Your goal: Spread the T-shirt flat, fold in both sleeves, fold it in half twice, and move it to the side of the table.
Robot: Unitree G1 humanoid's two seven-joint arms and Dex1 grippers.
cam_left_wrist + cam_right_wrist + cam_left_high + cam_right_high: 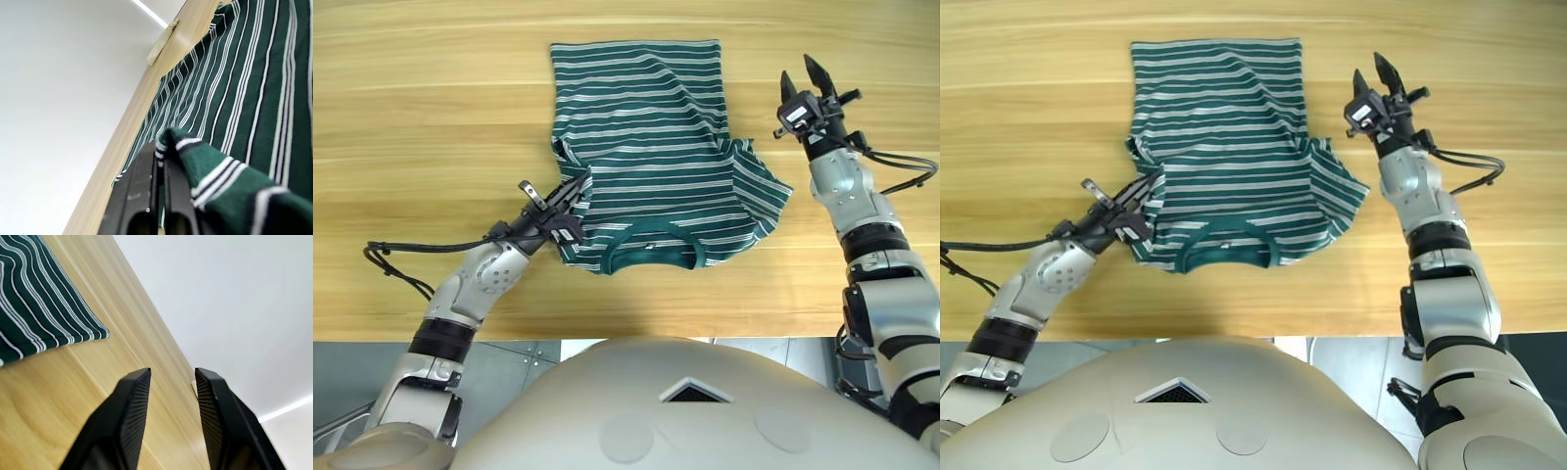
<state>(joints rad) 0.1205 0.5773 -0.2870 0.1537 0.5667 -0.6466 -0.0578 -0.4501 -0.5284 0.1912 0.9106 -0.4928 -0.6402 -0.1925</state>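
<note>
Wooden tabletop (431, 117): striped T-shirt (651, 147) mid-table, collar near. Left gripper (570, 196) pinches left sleeve (570, 162), likely to fold it inward. Right gripper (800, 70) spread, empty, far of right sleeve (759, 181).

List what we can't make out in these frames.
1. Head views: the left gripper covers where it pinches the sleeve, so grip depth is hidden.
2. Left wrist view: the raised sleeve fold blocks the T-shirt area behind it.
3. Right wrist view: the picture edge cuts off the T-shirt past its hem corner.
</note>
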